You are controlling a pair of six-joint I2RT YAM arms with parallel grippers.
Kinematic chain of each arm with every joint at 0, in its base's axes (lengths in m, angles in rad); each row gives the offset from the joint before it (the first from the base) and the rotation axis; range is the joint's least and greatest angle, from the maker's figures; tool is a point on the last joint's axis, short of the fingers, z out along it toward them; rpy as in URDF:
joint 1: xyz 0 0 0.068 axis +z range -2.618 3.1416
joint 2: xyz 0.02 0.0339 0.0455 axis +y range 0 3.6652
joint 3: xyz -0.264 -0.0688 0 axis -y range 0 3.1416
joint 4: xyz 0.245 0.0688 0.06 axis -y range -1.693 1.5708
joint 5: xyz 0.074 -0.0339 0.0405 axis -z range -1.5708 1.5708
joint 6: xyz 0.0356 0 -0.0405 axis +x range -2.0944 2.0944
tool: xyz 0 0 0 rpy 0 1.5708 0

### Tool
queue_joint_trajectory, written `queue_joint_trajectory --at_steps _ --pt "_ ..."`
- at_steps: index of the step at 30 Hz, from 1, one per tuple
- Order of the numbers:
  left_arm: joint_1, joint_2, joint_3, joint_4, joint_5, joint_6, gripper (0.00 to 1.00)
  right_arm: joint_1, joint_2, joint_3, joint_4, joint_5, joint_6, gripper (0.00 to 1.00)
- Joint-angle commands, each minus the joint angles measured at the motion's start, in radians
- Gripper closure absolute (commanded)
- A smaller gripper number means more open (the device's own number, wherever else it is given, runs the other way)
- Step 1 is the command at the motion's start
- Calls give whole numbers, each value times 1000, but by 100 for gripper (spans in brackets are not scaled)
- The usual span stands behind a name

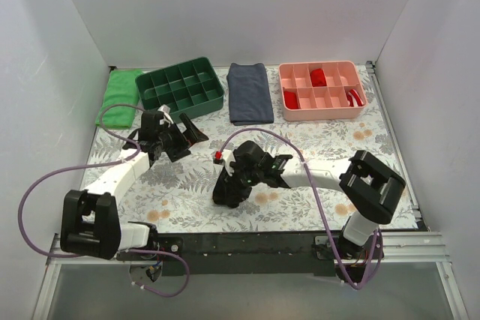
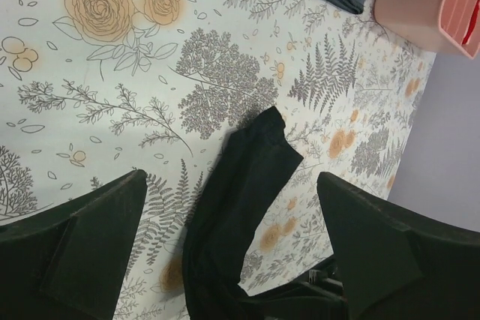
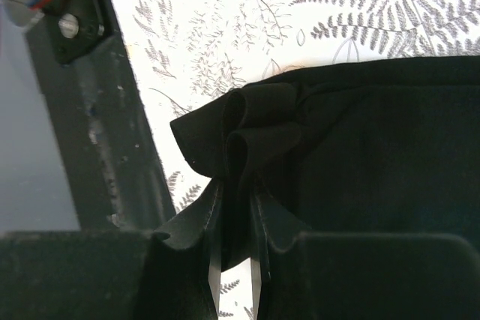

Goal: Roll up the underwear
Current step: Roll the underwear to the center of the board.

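The black underwear [image 1: 225,194] lies bunched on the floral table near the front middle. My right gripper [image 1: 229,185] is down on it. In the right wrist view the right gripper [image 3: 238,189] is shut on a puckered fold at the edge of the underwear [image 3: 375,148]. My left gripper [image 1: 180,136] hovers to the left and further back, apart from the cloth. In the left wrist view the left gripper [image 2: 231,177] is open and empty, and the underwear [image 2: 240,192] shows as a long dark strip on the table beyond its fingers.
At the back stand a green tray [image 1: 180,88], a green cloth [image 1: 120,95], a folded navy-grey cloth [image 1: 249,93] and a pink tray [image 1: 321,103] with red rolled garments [image 1: 318,76]. The table's black front rail [image 3: 82,133] is close to the right gripper.
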Motion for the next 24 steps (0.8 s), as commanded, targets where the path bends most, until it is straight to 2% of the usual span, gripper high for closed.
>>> queue_joint_trajectory --at_steps 1,3,12,20,24 --pt "2 -102 -55 -46 -32 41 2 -42 50 -5 86 -172 57 85" --pt "2 -148 -77 -40 0 38 2 -62 77 -13 121 -247 77 85" --pt "2 -263 -140 -65 92 53 2 -113 177 -37 234 -400 179 85" --pt "-3 -420 -220 -57 240 52 2 -148 272 -2 282 -477 296 87" --pt "-32 -481 -269 -56 268 9 2 -160 302 24 291 -500 356 89"
